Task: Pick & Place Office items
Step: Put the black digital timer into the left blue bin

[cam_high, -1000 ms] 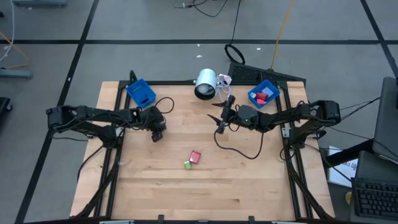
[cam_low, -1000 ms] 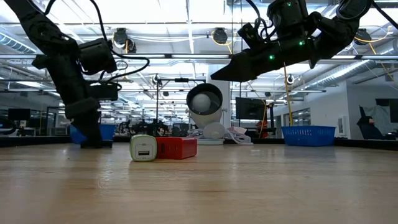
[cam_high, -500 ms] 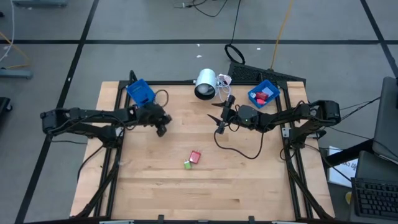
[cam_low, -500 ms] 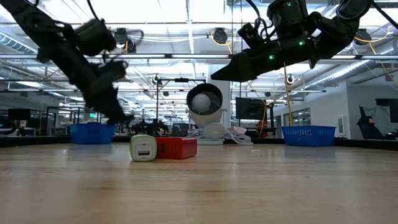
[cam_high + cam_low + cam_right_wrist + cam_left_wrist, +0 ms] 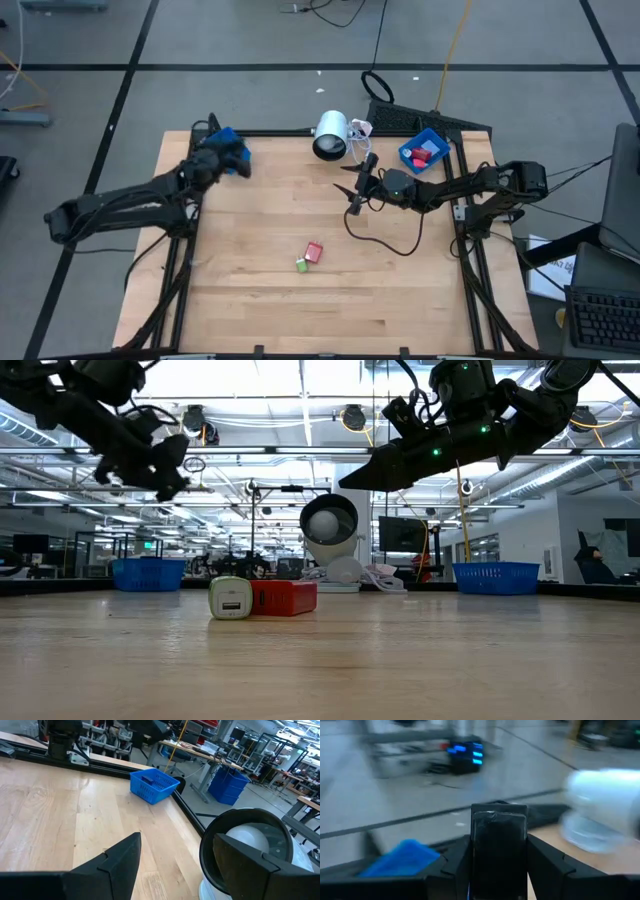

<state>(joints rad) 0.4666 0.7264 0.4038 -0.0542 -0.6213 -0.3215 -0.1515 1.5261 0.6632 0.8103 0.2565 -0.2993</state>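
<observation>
The left gripper [image 5: 236, 160] hangs above the left blue bin [image 5: 222, 140] at the table's 11 o'clock corner, its fingers closed on a dark block [image 5: 499, 851] that fills the gap between them. In the low view this gripper [image 5: 170, 477] is well above the tabletop. Toward 2 o'clock from it lies a white lamp [image 5: 331, 136] on its side, open end facing the table's middle.

The right gripper [image 5: 357, 187] hovers just in front of the lamp, at 12 o'clock of the table's centre, jaws spread wide and empty; a black cable [image 5: 385, 243] loops on the wood beneath its arm. The right blue bin [image 5: 424, 150], at 1 o'clock, holds a red piece [image 5: 421, 155].

Two office items remain on the table [image 5: 250, 290] near its centre: a red block [image 5: 314, 251] touching a green-and-white block [image 5: 301, 265] at its 7 o'clock. Nothing stands between them and either gripper.
</observation>
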